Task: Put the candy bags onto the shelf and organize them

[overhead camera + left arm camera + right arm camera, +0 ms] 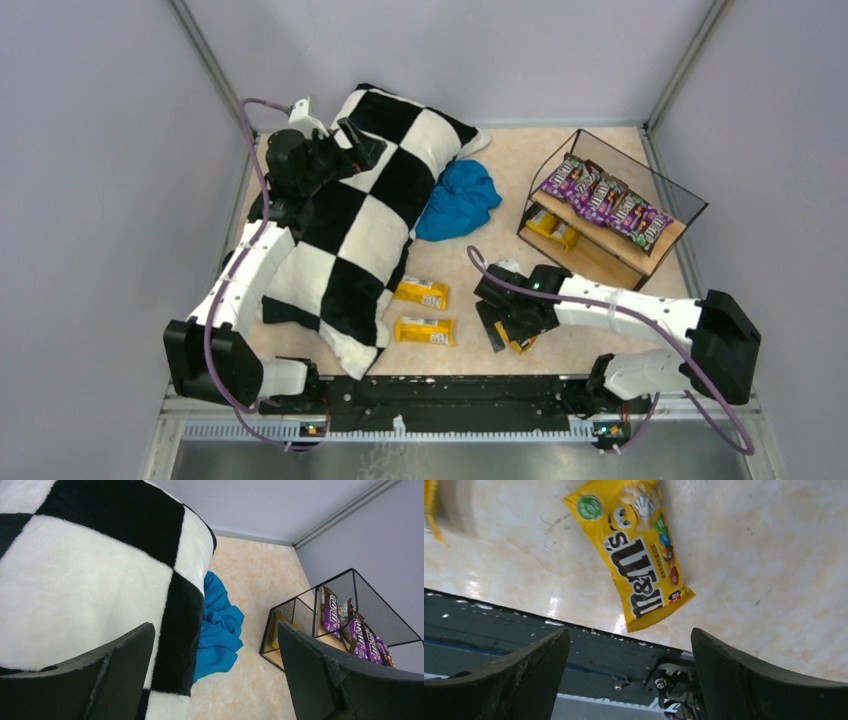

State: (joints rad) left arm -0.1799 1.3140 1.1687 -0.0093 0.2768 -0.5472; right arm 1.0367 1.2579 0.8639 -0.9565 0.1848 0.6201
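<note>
A yellow candy bag (pixel 639 555) is seen flat on the counter (pixel 774 555), just beyond the widely parted right claw (pixel 630 634); its long axis is set obliquely to the gap.

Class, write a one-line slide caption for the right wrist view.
Right gripper, jaws open, hovers over a yellow candy bag lying near the front edge of the table.

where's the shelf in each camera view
Top external: the shelf stands at the far right of the table, with purple candy bags on its top board.
Left wrist: the shelf is on the right side, at mid-height.
Right wrist: not in it; only two yellow candy bags show, one cut off at the left edge.
Shared landmark: the blue cloth, left of the shelf in the top and left wrist views.
</note>
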